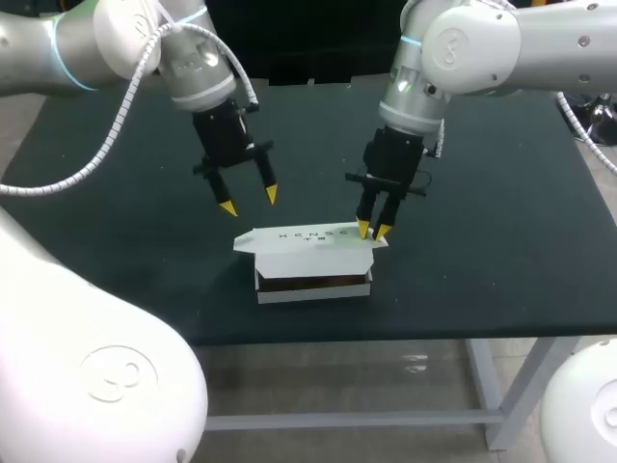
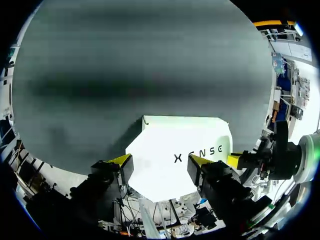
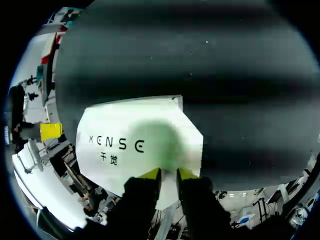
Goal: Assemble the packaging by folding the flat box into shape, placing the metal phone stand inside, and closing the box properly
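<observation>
The main risk, as I judged it, lay in the lid [image 1: 308, 238] being worked from one end only. The right end effector [image 1: 373, 231] was down on the lid's right end and touching it. Whether it was clenched on the card or merely pressing on it could not be told. The left end effector [image 1: 249, 202] hung released, its fingers spread, above and just behind the lid's left end and apart from it.

A push at the right alone would probably leave the left end riding high, so the lid would skew and close crooked. Nothing braced the white box [image 1: 313, 289], which looked light. A downward or forward shove could therefore slide it across the dark worktop [image 1: 501, 212] or rock it onto its front edge. The lid's front flap was also a worry — if it met the front wall from outside rather than slipping inside, more pressure would likely crease the card instead of seating it.

The box was the only container, and it sat near the front middle of the worktop. Its lid was lowered over the body but not shut — a dark band showed between the lid and the low front wall. That band was all that could be seen of the inside. Whether the metal phone stand lay in there could not be told.
</observation>
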Controlling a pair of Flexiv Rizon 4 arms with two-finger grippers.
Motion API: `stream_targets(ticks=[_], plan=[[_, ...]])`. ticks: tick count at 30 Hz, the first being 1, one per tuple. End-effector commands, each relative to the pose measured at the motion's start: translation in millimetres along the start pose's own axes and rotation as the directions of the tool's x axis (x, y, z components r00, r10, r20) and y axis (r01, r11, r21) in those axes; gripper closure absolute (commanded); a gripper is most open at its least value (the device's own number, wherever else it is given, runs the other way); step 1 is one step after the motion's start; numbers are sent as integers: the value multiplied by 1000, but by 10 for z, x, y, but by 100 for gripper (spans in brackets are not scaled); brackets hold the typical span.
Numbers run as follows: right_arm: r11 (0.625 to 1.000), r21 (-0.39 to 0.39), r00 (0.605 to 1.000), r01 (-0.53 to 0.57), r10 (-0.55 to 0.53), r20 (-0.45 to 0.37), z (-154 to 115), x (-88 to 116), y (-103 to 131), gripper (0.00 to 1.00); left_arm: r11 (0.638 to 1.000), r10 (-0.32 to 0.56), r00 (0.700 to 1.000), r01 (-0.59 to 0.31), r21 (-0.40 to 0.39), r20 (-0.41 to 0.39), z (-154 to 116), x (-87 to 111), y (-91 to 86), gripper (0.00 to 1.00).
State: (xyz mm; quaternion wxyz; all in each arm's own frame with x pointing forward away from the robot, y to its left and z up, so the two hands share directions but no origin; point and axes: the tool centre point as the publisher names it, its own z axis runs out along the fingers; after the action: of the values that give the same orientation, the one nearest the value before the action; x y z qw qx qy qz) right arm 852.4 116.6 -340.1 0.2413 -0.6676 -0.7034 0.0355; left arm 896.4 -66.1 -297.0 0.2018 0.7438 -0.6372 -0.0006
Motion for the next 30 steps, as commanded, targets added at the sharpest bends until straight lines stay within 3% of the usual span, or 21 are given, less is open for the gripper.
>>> stream_targets(ticks=[1, 6, 17, 23, 30], plan=[[1000, -1, 1000, -1, 1, -1, 14, 4, 2, 75, 1000, -18, 1000, 18, 4, 14, 72, 18, 71, 47], [1000, -5, 1000, -2, 2, -3, 20, -2, -5, 76, 998, -65, 998, 64, 16, 28, 178, 18, 167, 51], [1000, -17, 1000, -2, 2, -11, 38, -23, -24, 76, 997, -81, 996, 81, -12, 45, 304, -84, 316, 51], [1000, -25, 1000, 3, -3, -20, 89, -37, -32, 76, 996, -84, 996, 83, 15, 40, 395, -101, 386, 51], [999, -47, 999, 7, -9, -38, 144, -56, -30, 75, 996, -78, 996, 76, 52, 35, 488, -129, 444, 44]])
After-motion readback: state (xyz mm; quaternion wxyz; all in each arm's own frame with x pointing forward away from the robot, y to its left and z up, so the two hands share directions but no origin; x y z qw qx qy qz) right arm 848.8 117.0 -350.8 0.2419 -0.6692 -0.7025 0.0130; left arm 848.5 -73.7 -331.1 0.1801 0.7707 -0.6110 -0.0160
